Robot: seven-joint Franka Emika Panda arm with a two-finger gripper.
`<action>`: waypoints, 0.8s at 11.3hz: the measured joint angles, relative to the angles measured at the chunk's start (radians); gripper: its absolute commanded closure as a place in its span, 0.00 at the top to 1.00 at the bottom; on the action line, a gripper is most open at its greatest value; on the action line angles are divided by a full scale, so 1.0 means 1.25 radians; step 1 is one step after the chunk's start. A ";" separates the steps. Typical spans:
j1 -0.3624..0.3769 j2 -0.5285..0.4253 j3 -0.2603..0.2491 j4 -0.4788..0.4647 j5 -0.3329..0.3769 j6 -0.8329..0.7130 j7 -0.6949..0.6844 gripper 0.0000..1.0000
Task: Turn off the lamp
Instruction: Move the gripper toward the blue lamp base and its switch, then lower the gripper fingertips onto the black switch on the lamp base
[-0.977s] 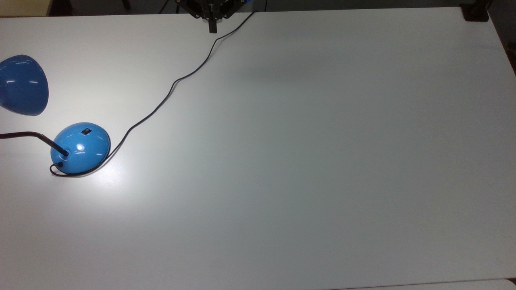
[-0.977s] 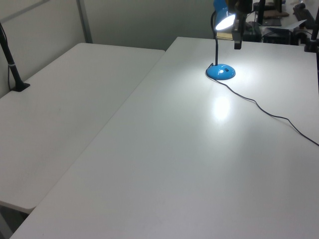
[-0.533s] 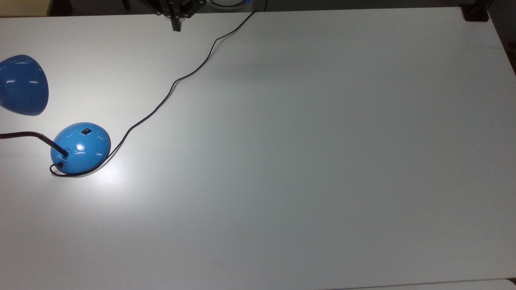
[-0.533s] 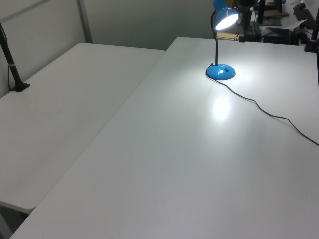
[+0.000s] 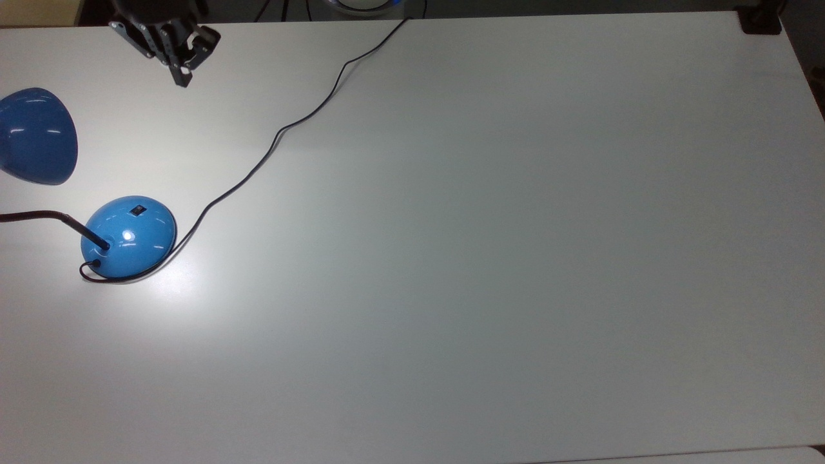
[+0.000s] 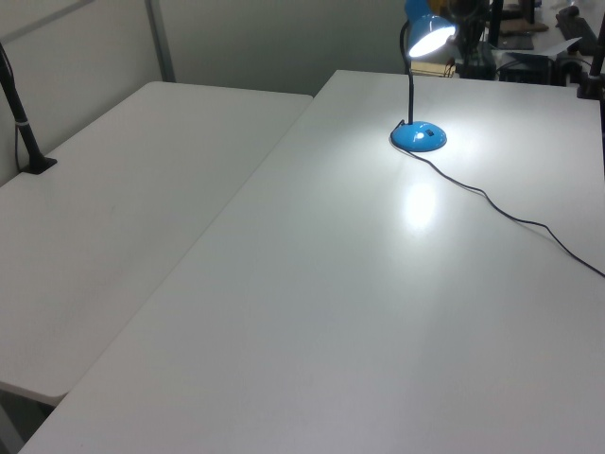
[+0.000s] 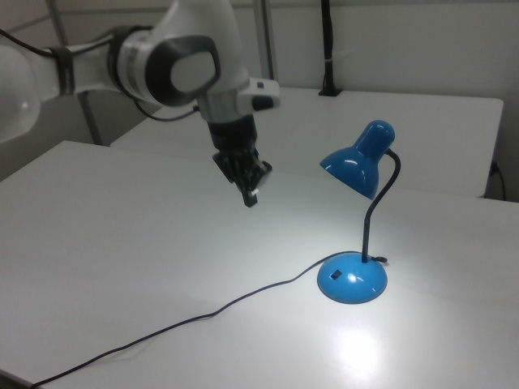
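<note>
The lamp stands lit on the white table [image 5: 490,258], near the top view's left edge. Its glossy blue domed base [image 5: 129,237] carries a small black rocker switch [image 5: 137,209] on top. A thin black gooseneck rises to the blue cone shade [image 5: 35,136]. The black cord [image 5: 277,132] runs from the base to the table's far edge. In the right view, my gripper [image 7: 251,198] hangs shut above the table, left of the shade [image 7: 357,162] and well above the base [image 7: 352,278]. In the top view, the gripper [image 5: 182,78] is beyond the base, holding nothing.
A bright pool of light [image 6: 419,203] lies on the table in front of the lamp base [image 6: 419,137]. A second white table [image 6: 113,189] adjoins on the left view's left, with a black post [image 6: 24,123] clamped to it. A black clamp [image 5: 760,22] sits at the top view's upper right corner.
My gripper has swung toward the top view's left along the far edge and come a little nearer the lamp. The lamp stays lit and has not moved.
</note>
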 measured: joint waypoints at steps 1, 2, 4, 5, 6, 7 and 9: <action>-0.015 0.014 0.000 -0.031 0.000 0.055 0.003 0.00; -0.027 0.023 0.000 -0.067 0.000 0.121 0.024 0.00; -0.040 0.031 0.000 -0.138 0.000 0.239 0.084 0.00; -0.044 0.033 0.000 -0.169 0.000 0.291 0.117 0.00; -0.047 0.036 0.000 -0.198 0.000 0.341 0.144 0.00; -0.050 0.041 0.000 -0.222 -0.001 0.384 0.166 0.00; -0.057 0.065 0.000 -0.242 -0.004 0.448 0.201 0.00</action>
